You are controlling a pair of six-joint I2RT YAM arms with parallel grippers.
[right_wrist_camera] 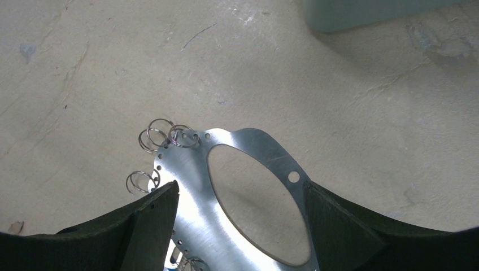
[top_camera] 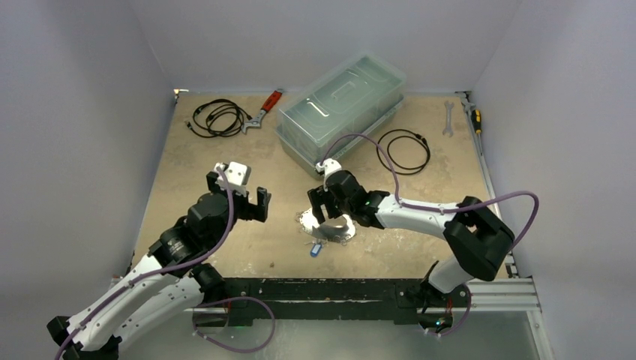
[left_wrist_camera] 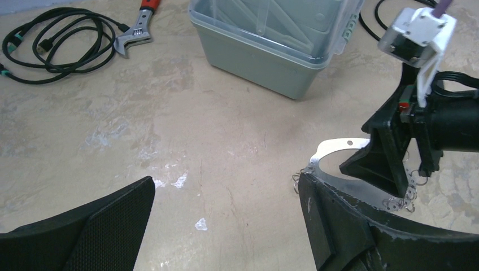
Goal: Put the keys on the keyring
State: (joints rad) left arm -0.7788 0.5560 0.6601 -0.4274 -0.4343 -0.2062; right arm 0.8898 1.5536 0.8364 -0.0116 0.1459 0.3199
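1. Evidently the right end effector [right_wrist_camera: 240,189] hovers above the flat silvery perforated keyring [right_wrist_camera: 254,141] by the beige desk [right_wrist_camera: 85,68], with its fingers open, probably to steady it. They do not pinch it.
2. Meanwhile the left end effector [left_wrist_camera: 226,180] hangs spread and empty, likely free to fetch the small blue-headed key [top_camera: 315,249] lying just beside the ring.

The scuffed beige tabletop [top_camera: 187,172] carries a black cable coil [top_camera: 217,118] and red-handled wrench [top_camera: 264,109] back left, a clear lidded box [top_camera: 341,112], a second coil [top_camera: 405,150], a spanner [top_camera: 448,118], and a blue-headed key [top_camera: 316,248] near the front.
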